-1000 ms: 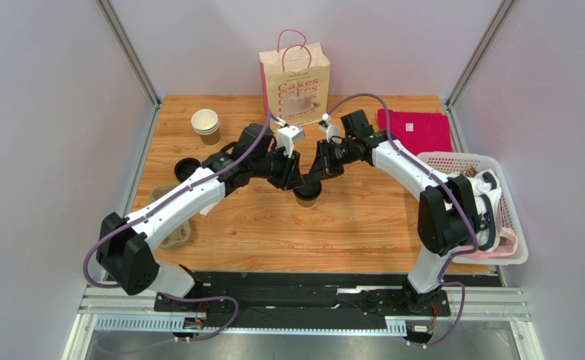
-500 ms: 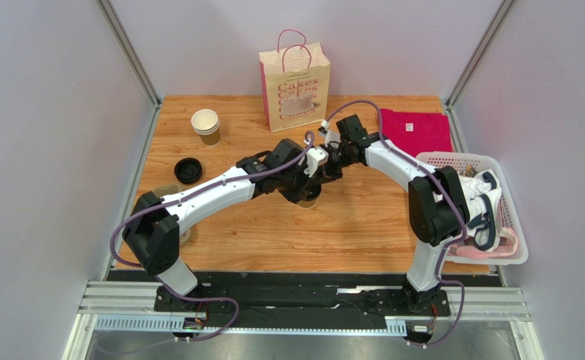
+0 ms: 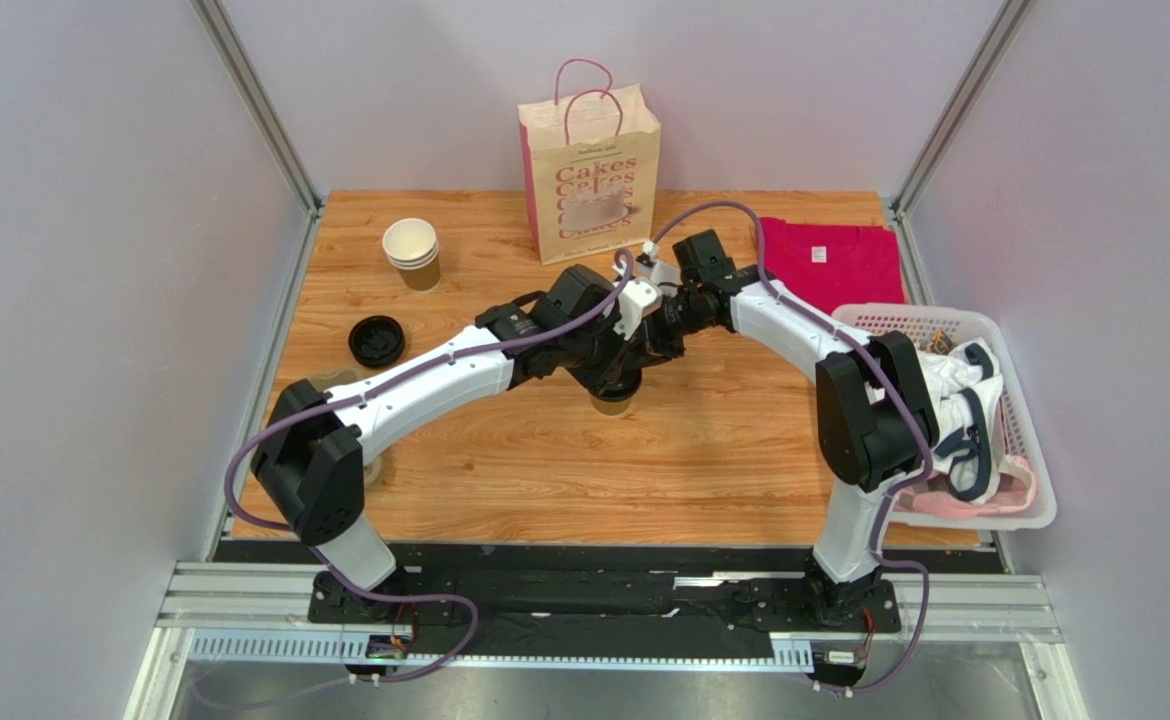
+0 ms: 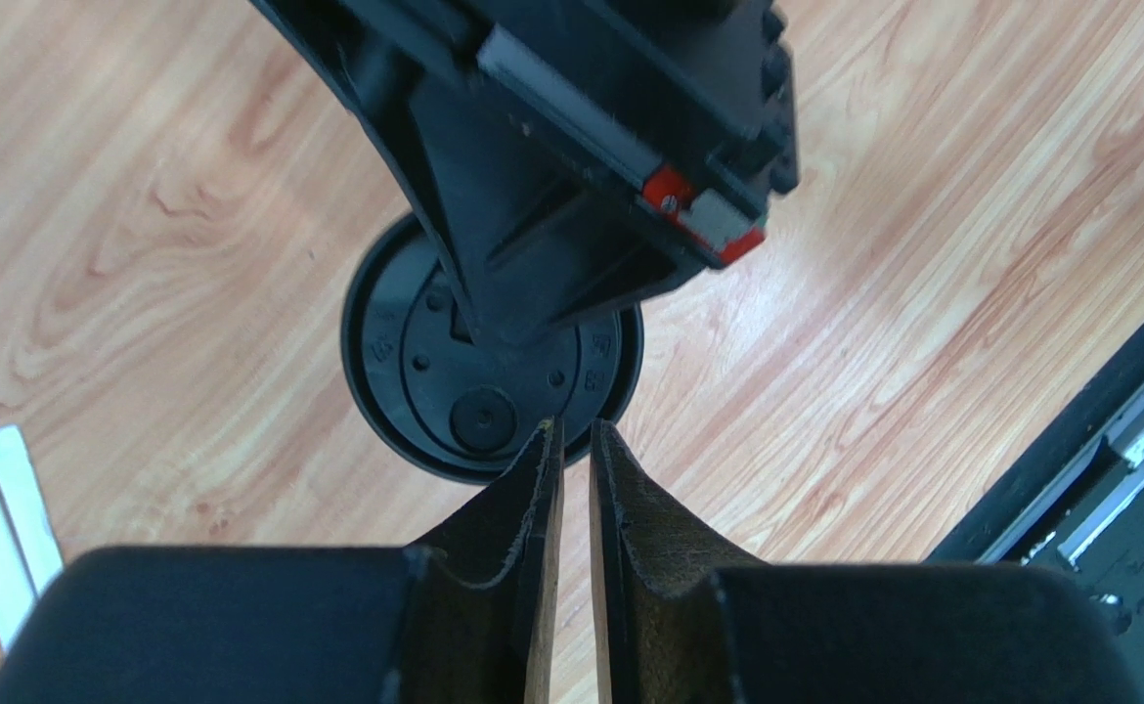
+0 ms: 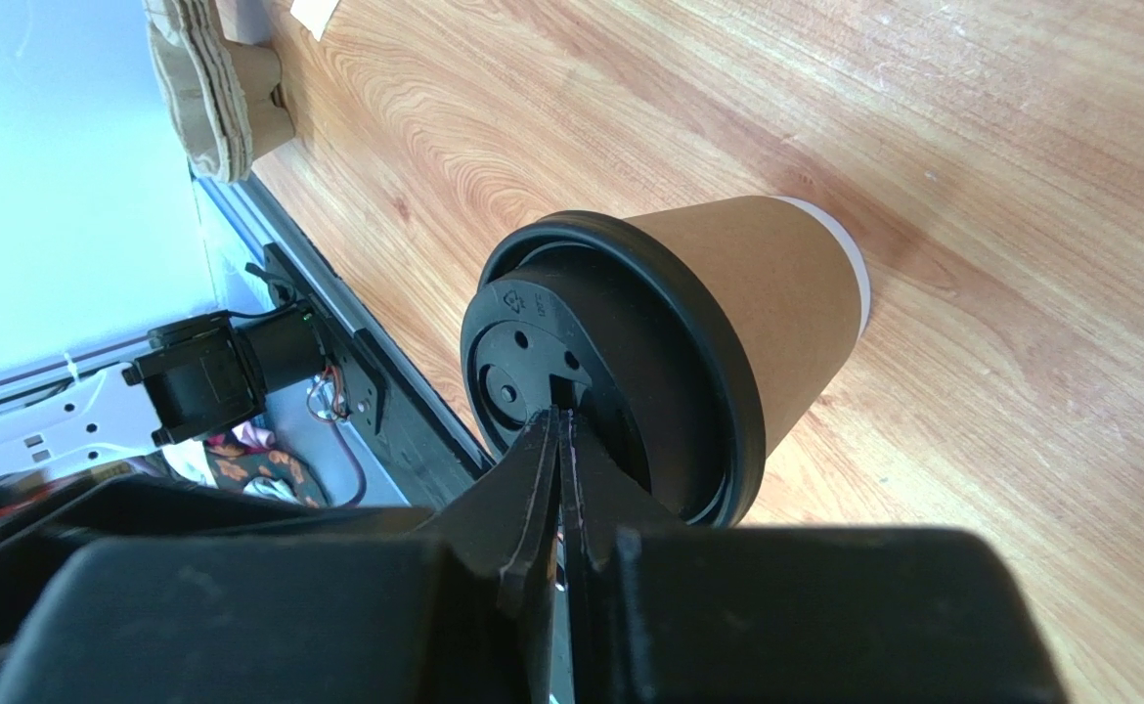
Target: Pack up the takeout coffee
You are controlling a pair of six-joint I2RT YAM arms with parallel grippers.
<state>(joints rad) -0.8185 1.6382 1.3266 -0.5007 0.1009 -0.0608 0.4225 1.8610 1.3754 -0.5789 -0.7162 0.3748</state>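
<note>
**Hazard: tipping and gripper clash at the lid**

Takeout coffee (image 3: 615, 396), a small brown kraft paper cup with a round black plastic lid (image 5: 615, 374), stands upright at mid-table on the wooden table (image 3: 726, 450). It is not yet in the cream paper bag with pink handles (image 3: 591, 165).

Off-centre pressure on the lid may tip the cup. The crowded grippers may also collide.

Both arms reach inward and meet above the cup.
- Right gripper (image 5: 560, 421): fingers closed together, tips on the lid top.
- Left gripper (image 4: 569, 430): fingers nearly together, nothing between them, tips over the lid rim.

Brown kraft cup (image 5: 769, 294), black lid (image 5: 527, 330), wood-grain table (image 5: 975, 118), magenta cloth (image 3: 832, 258).
</note>
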